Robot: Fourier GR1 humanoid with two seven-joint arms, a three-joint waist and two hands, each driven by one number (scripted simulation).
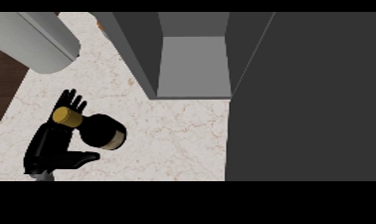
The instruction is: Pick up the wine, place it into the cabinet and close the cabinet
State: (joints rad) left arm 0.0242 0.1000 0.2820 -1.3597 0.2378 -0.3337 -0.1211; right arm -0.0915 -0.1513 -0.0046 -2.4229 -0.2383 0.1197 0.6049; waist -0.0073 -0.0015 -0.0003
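The wine bottle is black with a gold cap and a beige band at its base. It shows at the lower left of the marble counter, its cap leaning toward the upper left. My left hand rises from the lower edge right beside it on the left. Its fingers point straight up behind the cap and its thumb sticks out to the right below the bottle's body. I cannot tell whether the hand touches the bottle. The grey cabinet stands open at the back, nothing visible inside. My right hand is out of view.
The cabinet's dark door swings out over the whole right side of the view. A large grey rounded cylinder slants in from the top left corner. Dark wood floor shows past the counter's left edge.
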